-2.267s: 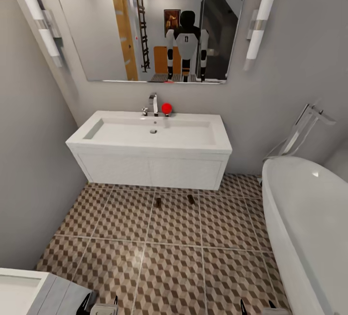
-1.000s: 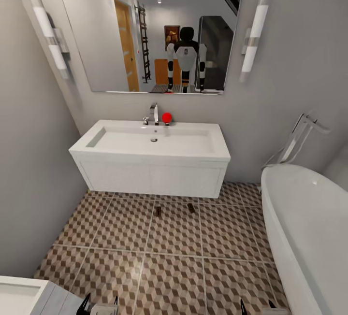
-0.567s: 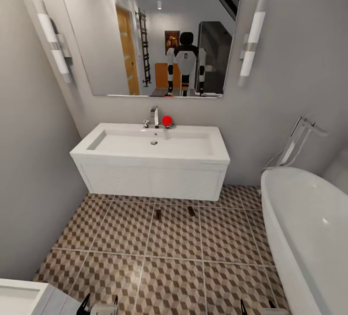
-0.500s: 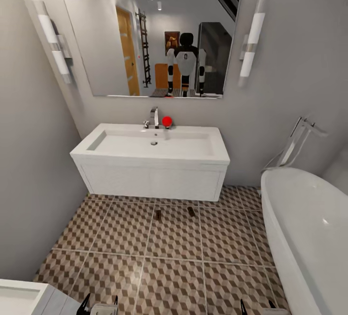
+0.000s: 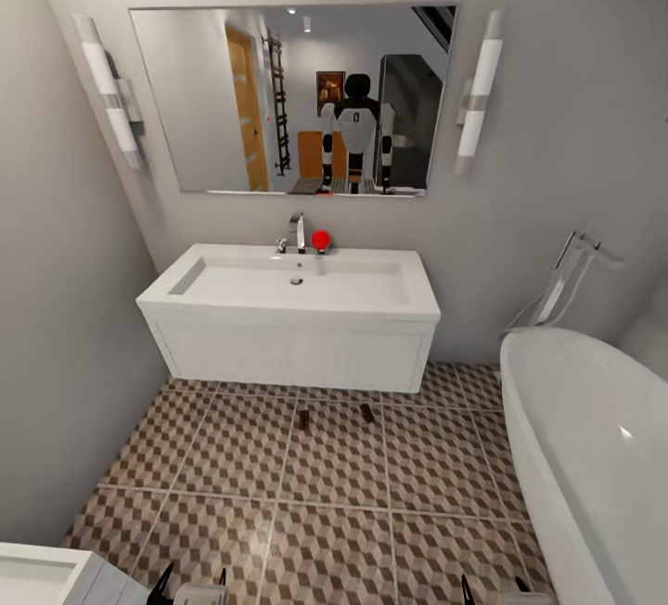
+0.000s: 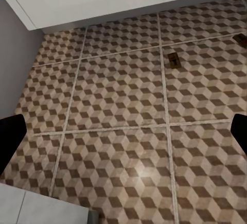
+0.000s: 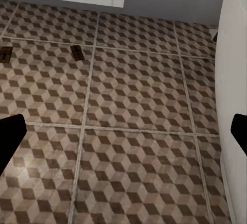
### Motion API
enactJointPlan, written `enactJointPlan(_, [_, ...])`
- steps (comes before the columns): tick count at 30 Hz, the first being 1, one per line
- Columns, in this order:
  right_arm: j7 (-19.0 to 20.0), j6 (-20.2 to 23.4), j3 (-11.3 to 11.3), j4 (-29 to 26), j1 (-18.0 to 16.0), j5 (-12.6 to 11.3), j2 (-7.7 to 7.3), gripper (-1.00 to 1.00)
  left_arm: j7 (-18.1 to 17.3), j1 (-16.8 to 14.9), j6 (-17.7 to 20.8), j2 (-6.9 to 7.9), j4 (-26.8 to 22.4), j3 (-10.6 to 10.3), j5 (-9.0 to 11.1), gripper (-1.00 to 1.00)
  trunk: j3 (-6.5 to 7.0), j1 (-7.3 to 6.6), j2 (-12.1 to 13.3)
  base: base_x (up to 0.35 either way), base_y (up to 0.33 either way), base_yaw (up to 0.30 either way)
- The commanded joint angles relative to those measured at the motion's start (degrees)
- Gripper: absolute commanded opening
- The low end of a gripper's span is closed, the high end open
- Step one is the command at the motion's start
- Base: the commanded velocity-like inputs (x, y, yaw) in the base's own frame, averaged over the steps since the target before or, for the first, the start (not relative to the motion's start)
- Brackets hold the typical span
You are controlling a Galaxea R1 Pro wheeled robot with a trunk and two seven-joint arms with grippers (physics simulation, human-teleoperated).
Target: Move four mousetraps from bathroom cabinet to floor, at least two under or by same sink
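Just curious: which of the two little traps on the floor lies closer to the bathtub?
The right-hand mousetrap; the other mousetrap lies farther from the bathtub.

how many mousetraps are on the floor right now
2. One mousetrap lies on the bathroom floor in front of the bathroom sink; the other mousetrap lies to its right. More may be hidden under the vanity.

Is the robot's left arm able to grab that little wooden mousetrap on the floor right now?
Probably not yet. The small dark brown wooden mousetrap lies far ahead by the white sink, though bare patterned floor tiles leave the way free.
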Motion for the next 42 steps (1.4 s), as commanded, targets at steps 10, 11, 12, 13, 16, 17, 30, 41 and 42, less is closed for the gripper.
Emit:
enactJointPlan(10, [-0.4,-0.1,0.5,0.0,0.0,-0.2,0.0,1.0,0.4,-0.1,-0.2,-0.04,0.2,-0.5,0.0,1.0,0.82,0.04,-0.1,0.0,0.0,0.0])
enactJointPlan(11, [-0.4,-0.1,0.5,0.0,0.0,-0.2,0.0,1.0,0.4,-0.1,-0.2,-0.04,0.2,-0.5,0.0,1.0,0.91,0.04,-0.1,0.0,0.0,0.0])
enactJointPlan(12, [-0.4,-0.1,0.5,0.0,0.0,-0.2,0.0,1.0,0.4,-0.1,-0.2,-0.04,0.2,-0.5,0.0,1.0,1.0,0.04,-0.1,0.0,0.0,0.0])
enactJointPlan(13, [-0.4,-0.1,0.5,0.0,0.0,-0.2,0.0,1.0,0.4,-0.1,-0.2,-0.04,0.2,-0.5,0.0,1.0,1.09,0.04,-0.1,0.0,0.0,0.0])
enactJointPlan(16, [-0.4,-0.1,0.5,0.0,0.0,-0.2,0.0,1.0,0.4,-0.1,-0.2,-0.04,0.2,-0.5,0.0,1.0,1.37,0.04,-0.1,0.0,0.0,0.0])
enactJointPlan(17, [-0.4,-0.1,0.5,0.0,0.0,-0.2,0.0,1.0,0.4,-0.1,-0.2,-0.04,0.2,-0.5,0.0,1.0,1.46,0.04,-0.1,0.0,0.0,0.0])
enactJointPlan(30, [-0.4,-0.1,0.5,0.0,0.0,-0.2,0.0,1.0,0.5,-0.1,-0.2,-0.04,0.2,-0.5,0.0,1.0,2.67,0.04,-0.1,0.0,0.0,0.0])
enactJointPlan(41, [-0.4,-0.1,0.5,0.0,0.0,-0.2,0.0,1.0,0.5,-0.1,-0.2,-0.04,0.2,-0.5,0.0,1.0,3.68,0.04,-0.1,0.0,0.0,0.0])
enactJointPlan(42, [-0.4,-0.1,0.5,0.0,0.0,-0.2,0.0,1.0,0.5,-0.1,-0.2,-0.04,0.2,-0.5,0.0,1.0,3.75,0.04,-0.1,0.0,0.0,0.0])
